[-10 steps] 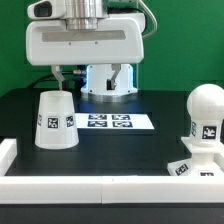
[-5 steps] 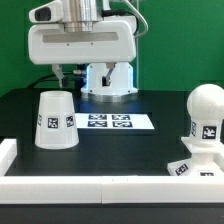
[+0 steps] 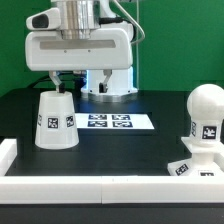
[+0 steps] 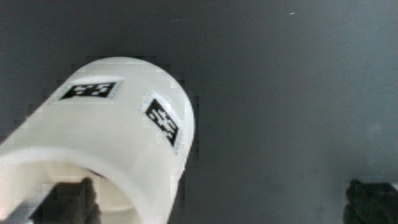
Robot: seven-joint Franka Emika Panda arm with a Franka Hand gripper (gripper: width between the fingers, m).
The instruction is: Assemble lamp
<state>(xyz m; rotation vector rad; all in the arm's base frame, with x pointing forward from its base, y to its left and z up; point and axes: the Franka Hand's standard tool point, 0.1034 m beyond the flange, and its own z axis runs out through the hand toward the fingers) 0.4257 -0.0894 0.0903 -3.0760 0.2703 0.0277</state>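
The shade [image 3: 55, 121], a tapered white cup with black tags, stands narrow end up on the black table at the exterior view's left. It is at the left of the wrist view [image 4: 111, 140]. My gripper [image 3: 82, 80] hangs just above and behind it, open and empty. In the wrist view, the gripper [image 4: 217, 205] has one fingertip [image 4: 68, 202] over the shade's body and the other over bare table. The ball-shaped bulb [image 3: 206, 112] sits on the base [image 3: 197, 165] at the exterior view's right edge.
The marker board [image 3: 110, 121] lies flat in the middle, behind the shade. A white rail [image 3: 90, 186] runs along the table's front and turns up the left side. The robot's white pedestal [image 3: 108, 88] stands at the back.
My gripper has moved toward the exterior view's left and a little lower. The lamp parts have not moved.
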